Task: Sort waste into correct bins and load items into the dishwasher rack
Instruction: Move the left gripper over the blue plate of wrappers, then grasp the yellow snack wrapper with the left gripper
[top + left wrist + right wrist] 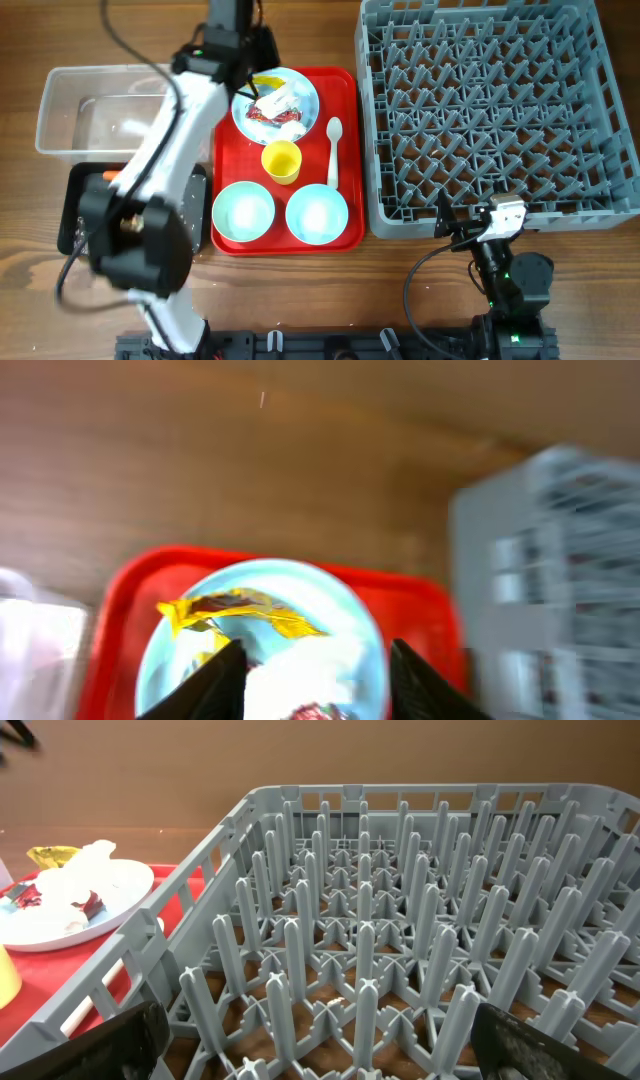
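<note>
Hovering over the plate of scraps

My left claw (318, 678) hangs above the pale blue plate (311, 103) at the far end of the red tray (346, 190). Its fingers (222, 682) stand partly spread, and the white tissue (305, 665) lies on the plate, well below them. The wrist view is blurred, but neither finger touches the tissue; nothing looks lifted. Just beyond the tissue on the same plate sits the yellow scrap (240, 610), and the red-white wrappers (268, 115) lie on the plate's near side.

My right claw (320, 1045) is spread as wide as it goes and holds nothing. It sits low at the near wall of the grey dishwasher rack (490, 100), looking across the upright pegs.

On the tray, nearer to me than the plate, stands the yellow cup (281, 161) with the white spoon (333, 150) just to its right. Two pale blue bowls (243, 212) sit side by side at the near edge. The clear tub (80, 110) is left of the tray. The black tray (72, 215) lies nearer me, mostly under my left arm, with the orange carrot (108, 178) in it.
</note>
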Controlling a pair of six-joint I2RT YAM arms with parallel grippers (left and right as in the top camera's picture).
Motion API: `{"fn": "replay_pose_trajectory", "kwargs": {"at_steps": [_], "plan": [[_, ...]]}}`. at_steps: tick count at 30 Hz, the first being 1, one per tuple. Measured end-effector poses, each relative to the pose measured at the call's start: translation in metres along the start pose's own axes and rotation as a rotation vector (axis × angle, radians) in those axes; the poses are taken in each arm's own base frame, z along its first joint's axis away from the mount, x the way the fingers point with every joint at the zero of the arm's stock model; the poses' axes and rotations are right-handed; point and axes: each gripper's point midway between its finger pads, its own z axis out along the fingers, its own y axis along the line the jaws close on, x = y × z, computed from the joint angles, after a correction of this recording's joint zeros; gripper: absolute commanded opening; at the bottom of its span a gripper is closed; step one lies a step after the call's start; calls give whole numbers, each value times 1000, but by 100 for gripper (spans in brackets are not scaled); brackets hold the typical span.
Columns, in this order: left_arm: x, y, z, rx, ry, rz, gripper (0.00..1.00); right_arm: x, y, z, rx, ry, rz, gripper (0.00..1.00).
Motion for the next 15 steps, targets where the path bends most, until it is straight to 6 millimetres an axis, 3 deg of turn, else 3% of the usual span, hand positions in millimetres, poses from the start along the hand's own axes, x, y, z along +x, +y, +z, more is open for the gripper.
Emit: {"fn": "replay_pose_trajectory", "kwargs": {"at_steps": [1, 4, 10, 15], "plan": [[21, 7, 37, -23, 59, 8, 49, 0, 0, 0, 0, 0, 0, 100], [34, 14, 68, -41, 79, 12, 48, 0, 0, 0, 0, -1, 0, 100], [30, 21, 75, -81, 47, -78, 48, 0, 0, 0, 0, -1, 0, 100], [42, 30, 73, -137, 78, -266, 55, 0, 0, 0, 0, 0, 0, 100]]}}
